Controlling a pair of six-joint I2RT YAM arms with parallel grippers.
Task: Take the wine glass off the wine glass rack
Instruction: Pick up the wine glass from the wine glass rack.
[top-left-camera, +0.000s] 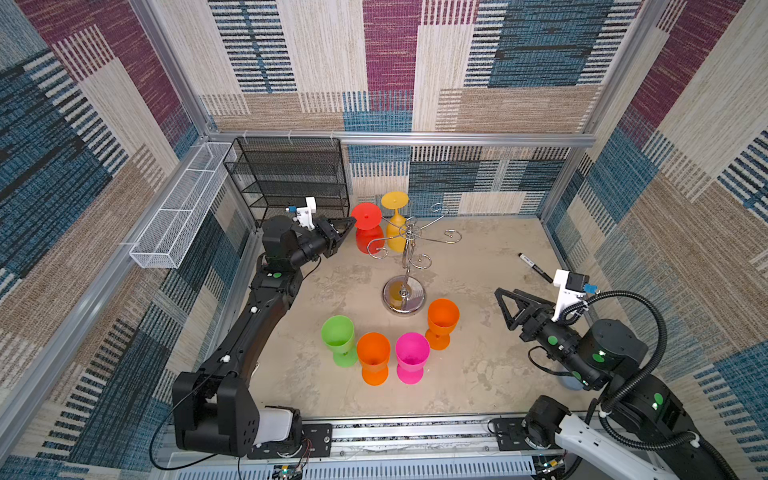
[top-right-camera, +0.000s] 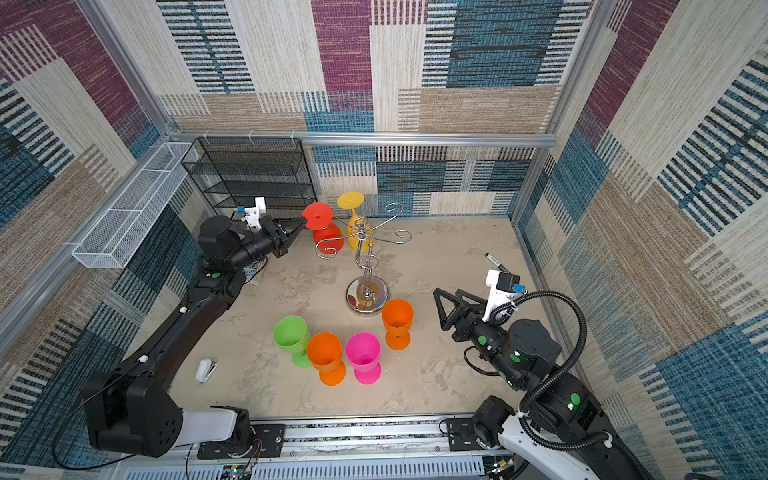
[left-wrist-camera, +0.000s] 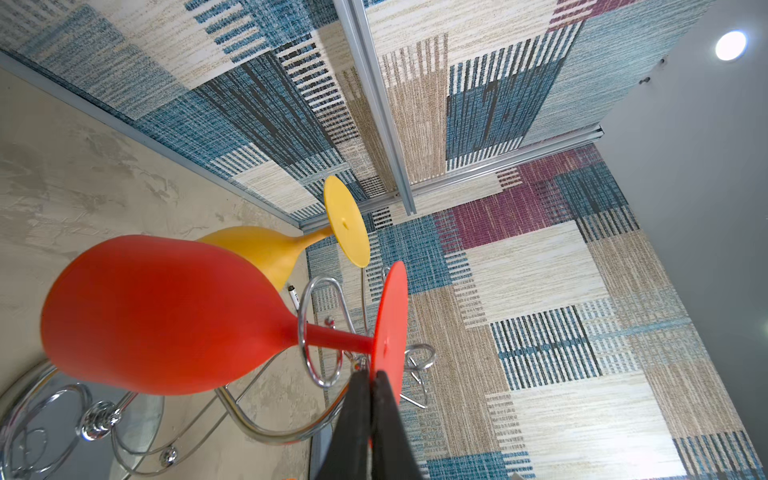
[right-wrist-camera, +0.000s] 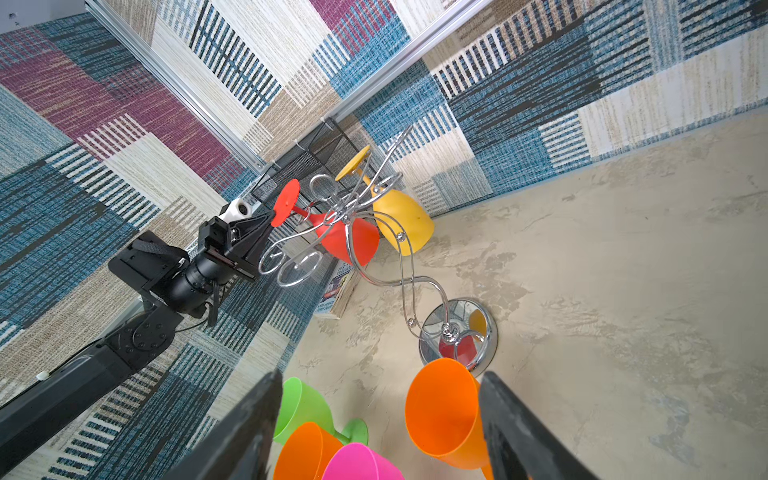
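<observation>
Left wrist view: your left gripper (left-wrist-camera: 371, 376), jaws pressed together, perhaps touches the foot of the red glass (left-wrist-camera: 166, 316); it hangs bowl-down on the rack (left-wrist-camera: 50, 449), just left and above.

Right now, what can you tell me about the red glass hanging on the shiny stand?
The red wine glass looks like matte plastic, one solid colour: round bowl, thin stem, flat disc foot. It hangs upside down, a bit tilted, foot on top, its stem through a curled wire arm of the wine glass rack, beside a yellow glass. The shut left gripper meets the foot's rim.
</observation>
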